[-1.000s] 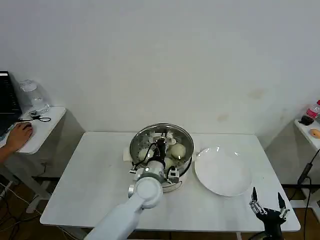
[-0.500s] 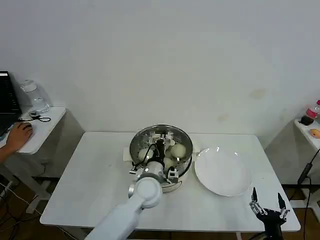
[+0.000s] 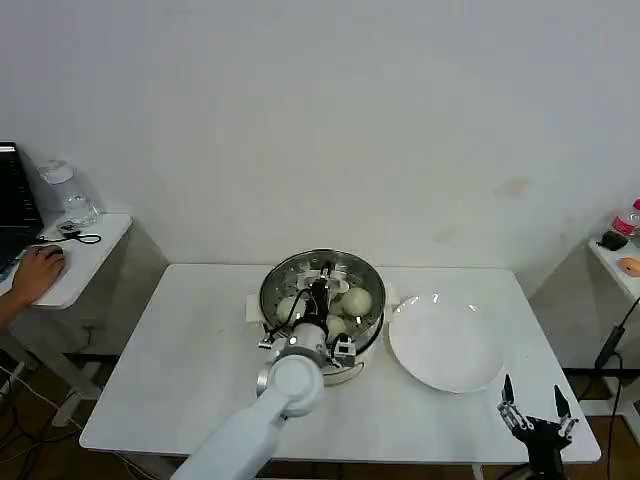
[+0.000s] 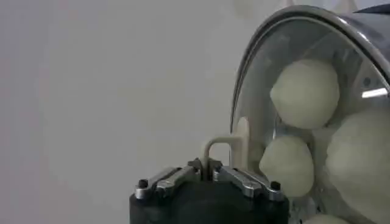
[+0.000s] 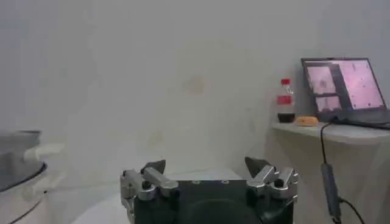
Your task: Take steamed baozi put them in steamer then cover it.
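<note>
The steamed baozi sit inside the steamer, which stands near the middle of the table, just beside an empty white plate on the robot's right, so the step in hand looks like seating the cover and letting it go. The left end effector is closed on the cover's small pale handle, and through the glass in the left wrist view several buns show under the lid, with its metal rim following the pot's edge. In the head view the left arm reaches over the near side of the pot and hides much of the lid, so whether the rim sits flush all the way round cannot be told. To finish well, the lid should be brought level, not tilted, and centred over the pot before the fingers part; releasing while one edge rides on the wall would likely let it slide or clatter. Opening slowly and lifting straight up off the handle should keep the fingers from dragging the lid sideways. The buns seem low enough not to hold the glass up, though that is a judgement. The right end effector hangs parked past the table's near right corner, fingers spread and holding nothing, well apart from the work
</note>
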### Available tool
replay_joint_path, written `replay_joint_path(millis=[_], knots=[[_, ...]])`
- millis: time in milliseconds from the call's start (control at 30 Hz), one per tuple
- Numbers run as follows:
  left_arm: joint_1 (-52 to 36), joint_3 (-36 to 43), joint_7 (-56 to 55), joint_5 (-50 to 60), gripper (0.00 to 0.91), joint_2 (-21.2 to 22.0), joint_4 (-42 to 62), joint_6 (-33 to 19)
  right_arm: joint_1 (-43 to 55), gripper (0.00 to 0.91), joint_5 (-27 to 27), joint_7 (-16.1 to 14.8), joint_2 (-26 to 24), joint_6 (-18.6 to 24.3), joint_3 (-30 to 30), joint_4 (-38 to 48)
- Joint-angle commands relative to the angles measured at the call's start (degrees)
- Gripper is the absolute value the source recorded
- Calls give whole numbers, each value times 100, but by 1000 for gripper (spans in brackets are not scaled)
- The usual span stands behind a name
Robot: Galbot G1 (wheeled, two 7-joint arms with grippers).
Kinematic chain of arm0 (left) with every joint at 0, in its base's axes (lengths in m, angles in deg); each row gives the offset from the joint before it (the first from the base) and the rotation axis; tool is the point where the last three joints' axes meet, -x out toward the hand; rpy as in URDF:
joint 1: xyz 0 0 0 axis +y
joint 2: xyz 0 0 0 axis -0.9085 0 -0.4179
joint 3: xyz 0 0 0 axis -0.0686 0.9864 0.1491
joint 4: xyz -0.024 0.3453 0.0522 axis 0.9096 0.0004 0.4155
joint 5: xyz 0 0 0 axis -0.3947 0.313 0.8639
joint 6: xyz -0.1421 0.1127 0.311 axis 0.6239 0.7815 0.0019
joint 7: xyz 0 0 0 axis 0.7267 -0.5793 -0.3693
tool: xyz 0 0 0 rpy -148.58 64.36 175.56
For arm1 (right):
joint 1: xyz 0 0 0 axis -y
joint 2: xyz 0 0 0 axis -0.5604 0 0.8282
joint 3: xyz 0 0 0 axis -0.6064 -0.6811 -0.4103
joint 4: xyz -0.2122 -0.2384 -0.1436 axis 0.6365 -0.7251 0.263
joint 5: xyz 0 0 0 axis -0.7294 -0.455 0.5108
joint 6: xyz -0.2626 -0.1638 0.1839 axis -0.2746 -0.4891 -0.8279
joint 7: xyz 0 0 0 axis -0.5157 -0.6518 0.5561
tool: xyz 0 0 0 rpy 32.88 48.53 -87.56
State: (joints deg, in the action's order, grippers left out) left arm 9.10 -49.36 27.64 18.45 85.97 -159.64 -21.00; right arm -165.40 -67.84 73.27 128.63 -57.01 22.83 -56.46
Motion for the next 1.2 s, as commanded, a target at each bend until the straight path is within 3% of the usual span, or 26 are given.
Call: replay_joint_path(millis=[33, 433, 867, 967, 1200], knots=[[12, 40, -35, -65, 907, 1, -90, 101, 9, 907, 14, 0, -1, 10, 6, 16], [257, 34, -34, -213, 907, -455, -837, 219, 18, 907, 32, -28, -25, 65, 1, 98], [873, -372, -421, -1173, 907, -1459, -2057, 252, 119, 907, -92, -13, -134, -40, -3, 174], [1225, -768, -778, -1871, 907, -1775, -2474, 37, 157, 907, -276, 2, -194, -100, 10, 186], [1814, -1758, -2331, -4047, 907, -2413, -2656, -1265, 245, 907, -336, -28, -428, -214, 8, 158]])
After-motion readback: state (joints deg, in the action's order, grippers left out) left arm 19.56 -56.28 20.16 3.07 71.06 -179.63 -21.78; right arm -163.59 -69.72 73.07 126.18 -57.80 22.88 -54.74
